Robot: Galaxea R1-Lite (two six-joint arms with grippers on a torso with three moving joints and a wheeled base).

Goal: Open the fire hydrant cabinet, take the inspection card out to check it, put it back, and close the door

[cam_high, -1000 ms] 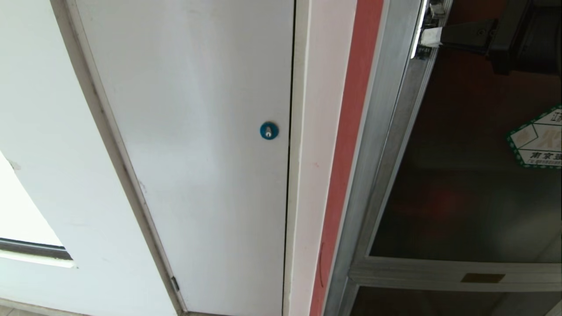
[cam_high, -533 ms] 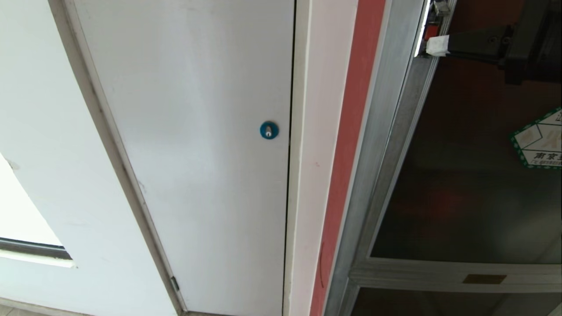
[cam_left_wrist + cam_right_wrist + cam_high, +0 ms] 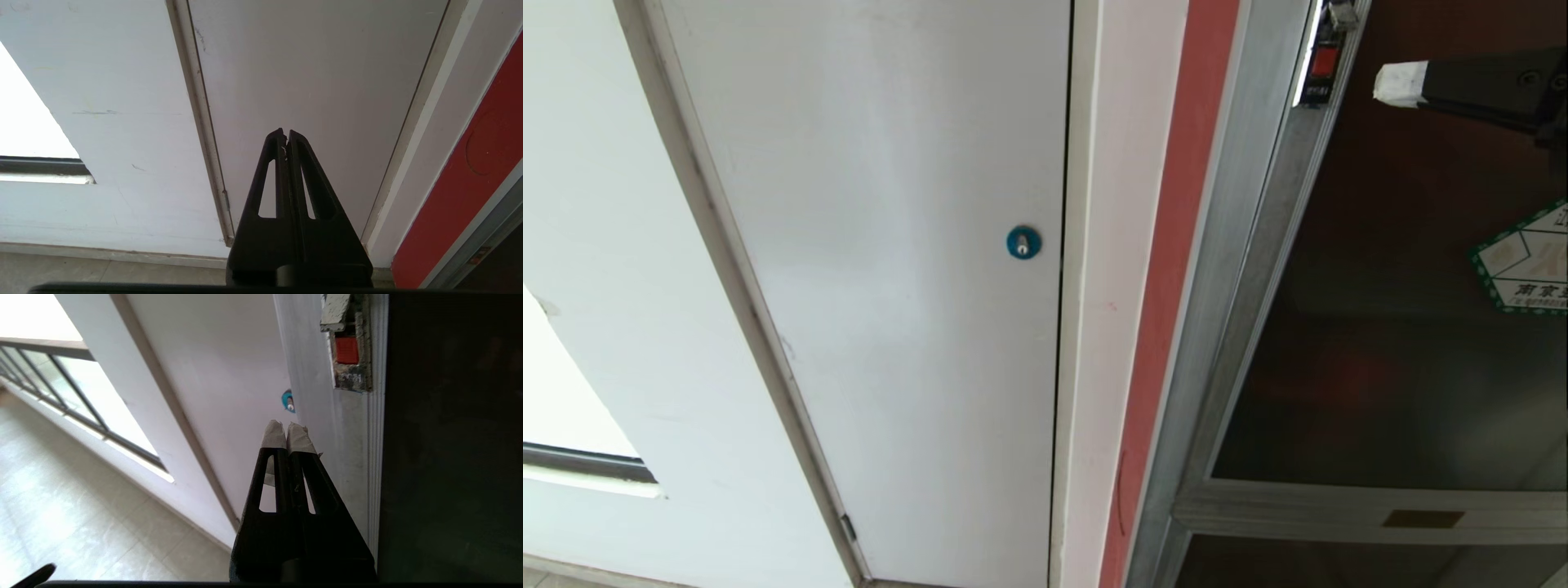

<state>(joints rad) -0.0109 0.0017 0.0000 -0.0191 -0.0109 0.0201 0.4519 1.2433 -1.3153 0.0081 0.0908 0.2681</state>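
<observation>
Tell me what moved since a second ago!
The right gripper, shut and empty, pulled away to the right from the small red latch on the door frame. It grabbed nothing. The door stayed closed, and the left gripper is shut and parked by the white door.

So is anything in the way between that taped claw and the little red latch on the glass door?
Nothing visible. The right gripper, fingers shut, hangs in front of the dark glass door, with only open air between it and the red latch on the frame.
</observation>
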